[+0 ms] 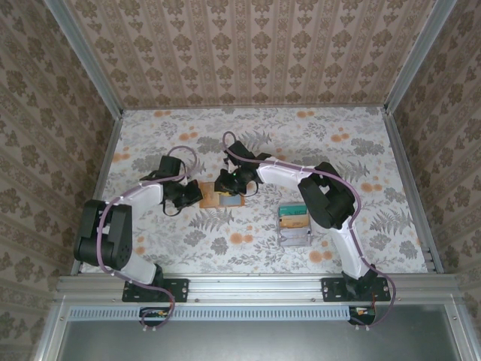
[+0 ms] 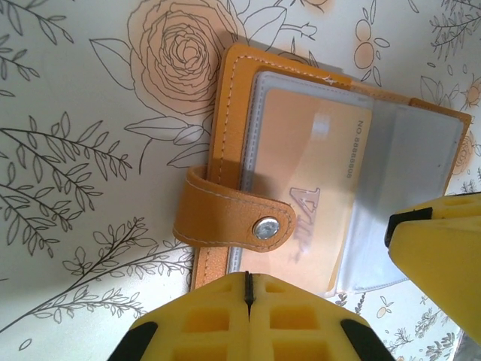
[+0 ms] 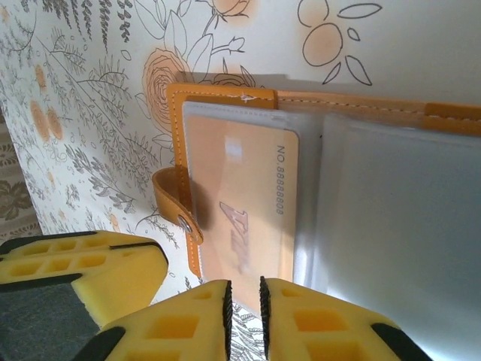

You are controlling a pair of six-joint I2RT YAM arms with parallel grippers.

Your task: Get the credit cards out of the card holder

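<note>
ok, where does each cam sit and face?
Top: above, behind the arm bases, looking down on the table; both arms, left gripper and right gripper.
Left wrist: on the left arm, looking down at the open card holder; own shut fingers at bottom.
Right wrist: on the right arm, same holder; own fingers at bottom.
Shared: wrist views both catch the tan card and snap strap.

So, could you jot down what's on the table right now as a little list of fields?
Card holder: orange, lying open on the flowered table, strap folded across it
Credit card: tan-orange, inside a clear sleeve
Left gripper: shut, at the holder's edge
Right gripper: jaws a thin gap apart at the card's edge; grip unclear
Grey tray: right of the holder, apart from it, with teal and yellow cards inside
</note>
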